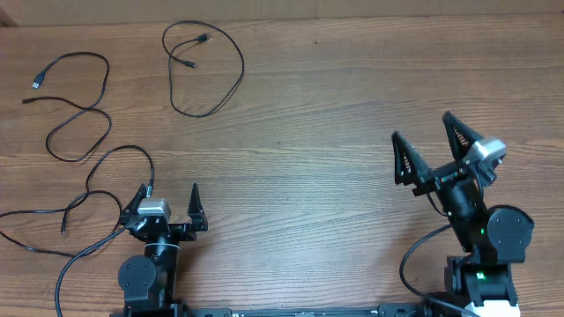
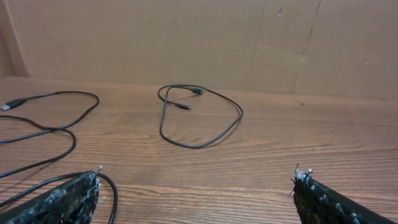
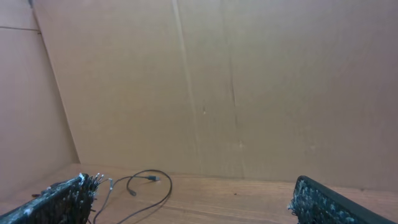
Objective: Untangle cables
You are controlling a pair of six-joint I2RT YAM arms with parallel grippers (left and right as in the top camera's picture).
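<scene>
From overhead, the three cables lay on the wooden table (image 1: 317, 176), all in its left half: a looped cable (image 1: 241, 63) near the far edge with both small plugs turned inside its loop, a winding cable (image 1: 79, 57) at the far left with a silver-tipped plug, and a third cable (image 1: 132, 148) curling along the near left. The looped one lay well apart from the other two; whether those two touched could not be told. The left gripper (image 1: 168, 192) sat low at the near left with its fingers spread wide and nothing between them, the third cable's end just beside its outer finger. The right gripper (image 1: 421, 126) stood well apart on the right, also spread wide and empty, with no cable near it. The left wrist view showed what the overhead did not: a cardboard wall (image 2: 249, 43) rising behind the table. It also showed the looped cable flat on the wood straight ahead, the silver plug off to the left, and the third cable curving past the left finger (image 2: 62, 199). The right wrist view was mostly that wall, with only the looped cable visible low on the left, far beyond the wide-set fingertips.
</scene>
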